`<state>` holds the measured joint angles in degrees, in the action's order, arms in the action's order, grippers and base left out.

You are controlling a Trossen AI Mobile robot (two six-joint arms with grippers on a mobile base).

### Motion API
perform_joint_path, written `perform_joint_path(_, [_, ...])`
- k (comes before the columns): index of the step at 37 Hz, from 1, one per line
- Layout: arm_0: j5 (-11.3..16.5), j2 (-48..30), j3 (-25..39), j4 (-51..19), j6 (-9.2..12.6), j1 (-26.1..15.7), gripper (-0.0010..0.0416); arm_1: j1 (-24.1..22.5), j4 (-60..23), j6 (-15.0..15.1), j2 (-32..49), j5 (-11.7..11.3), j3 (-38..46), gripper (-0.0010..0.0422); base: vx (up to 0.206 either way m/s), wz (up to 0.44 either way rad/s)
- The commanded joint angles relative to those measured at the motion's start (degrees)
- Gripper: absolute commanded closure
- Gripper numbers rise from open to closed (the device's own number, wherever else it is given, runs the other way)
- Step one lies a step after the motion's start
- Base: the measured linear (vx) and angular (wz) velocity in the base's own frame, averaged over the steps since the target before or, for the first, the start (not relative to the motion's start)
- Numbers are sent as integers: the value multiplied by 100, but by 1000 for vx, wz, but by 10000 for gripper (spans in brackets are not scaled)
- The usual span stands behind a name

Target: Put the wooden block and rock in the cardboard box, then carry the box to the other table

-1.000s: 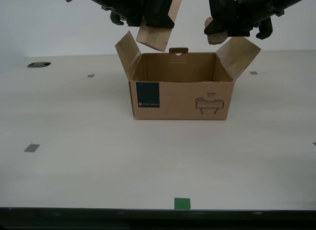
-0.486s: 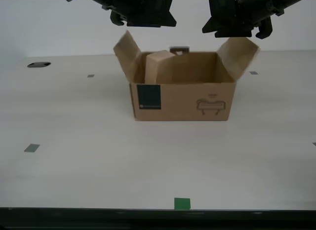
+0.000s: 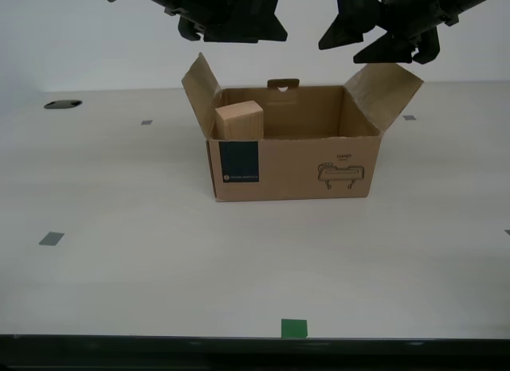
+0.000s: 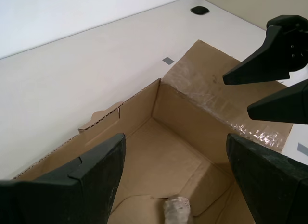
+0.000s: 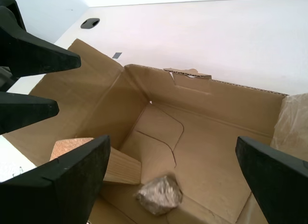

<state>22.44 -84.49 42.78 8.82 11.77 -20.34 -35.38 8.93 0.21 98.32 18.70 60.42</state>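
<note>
Cardboard box (image 3: 295,160) matt corrugated brown; wooden block (image 3: 239,120) pale smooth; rock (image 5: 160,195) rough grey-beige.

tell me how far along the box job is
Loading looks done: the wooden block leans in a corner of the cardboard box and the rock lies on its floor. Nothing is in hand; my first gripper and my second gripper hang open above it. Left: gripping the box and carrying it off.

A cream tabletop (image 3: 119,267) carries grey tape squares (image 3: 51,239) — a green one (image 3: 294,329) — a dark hole (image 3: 62,104).
</note>
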Motion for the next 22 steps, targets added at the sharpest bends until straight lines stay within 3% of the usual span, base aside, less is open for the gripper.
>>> perform_joint_path(1, [2,13,7,11,35,-2,32,-2,15,-146,0,22,0,131,0,0])
perform_joint_path(15, [-2,282,7,-155,138,22,21,13,7,-365,-122,24,0,131,0,0])
perform_joint_path(22, [-7,776,7,-636,162,249,29,33,-28,-831,-411,24,0,131,0,0])
